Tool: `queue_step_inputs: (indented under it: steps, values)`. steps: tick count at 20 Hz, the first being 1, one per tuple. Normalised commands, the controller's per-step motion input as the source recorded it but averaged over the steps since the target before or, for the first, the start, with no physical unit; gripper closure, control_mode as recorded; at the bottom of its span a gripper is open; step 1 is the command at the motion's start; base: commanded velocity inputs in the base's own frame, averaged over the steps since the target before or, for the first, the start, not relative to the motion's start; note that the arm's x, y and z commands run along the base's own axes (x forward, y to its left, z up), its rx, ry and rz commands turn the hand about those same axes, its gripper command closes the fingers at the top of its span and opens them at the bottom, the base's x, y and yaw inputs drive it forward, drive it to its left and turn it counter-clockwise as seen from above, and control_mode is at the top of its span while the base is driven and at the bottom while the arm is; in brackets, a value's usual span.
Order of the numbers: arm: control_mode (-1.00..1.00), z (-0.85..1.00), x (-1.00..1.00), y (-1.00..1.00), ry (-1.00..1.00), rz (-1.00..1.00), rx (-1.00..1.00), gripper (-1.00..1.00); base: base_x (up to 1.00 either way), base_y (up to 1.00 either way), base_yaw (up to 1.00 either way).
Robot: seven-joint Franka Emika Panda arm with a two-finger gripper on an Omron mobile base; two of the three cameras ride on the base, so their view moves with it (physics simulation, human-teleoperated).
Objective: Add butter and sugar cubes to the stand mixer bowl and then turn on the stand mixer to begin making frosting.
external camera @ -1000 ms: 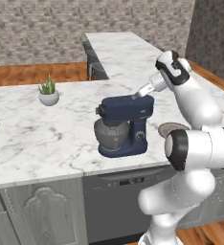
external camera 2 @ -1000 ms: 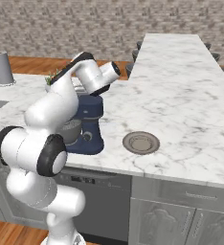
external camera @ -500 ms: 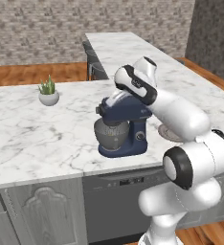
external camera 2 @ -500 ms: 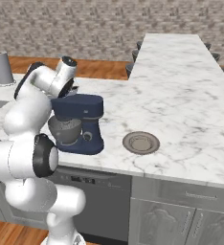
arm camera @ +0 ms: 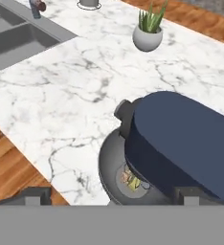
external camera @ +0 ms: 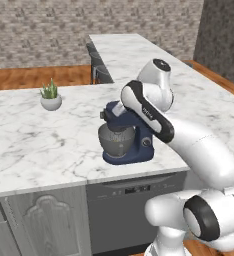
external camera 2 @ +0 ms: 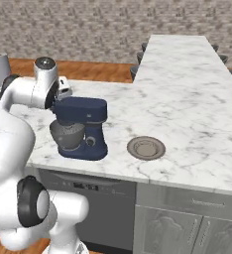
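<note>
— So, what changed just now?
— I've swung the arm across from 3 o'clock of the stand mixer (external camera: 128, 131) to above its head. The stand mixer bowl (arm camera: 115, 168) sits under it on the surface (external camera: 39, 145), something yellowish inside, so the switch looks next.
— And the fingers (arm camera: 36, 195)?
— Spread wide, holding nothing, touching nothing.
</note>
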Motion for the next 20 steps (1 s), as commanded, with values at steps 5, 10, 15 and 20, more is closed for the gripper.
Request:
queue_step_inputs:
  steps: [5,10,15,20]
  values:
    - [-1.0,0.06,-0.91,-0.44,-0.19,-0.17,-0.12,-1.0,0.0,0.0,0.0]
    - [-1.0,-0.01,-0.66,-0.55,-0.04,-0.22,-0.11,-1.0,0.0,0.0,0.0]
    - [-1.0,-0.09,-0.33,-0.52,0.0,-0.25,-0.08,-1.0,0.0,0.0,0.0]
    - [-1.0,-0.21,-0.06,-0.43,0.02,-0.21,-0.03,-1.0,0.0,0.0,0.0]
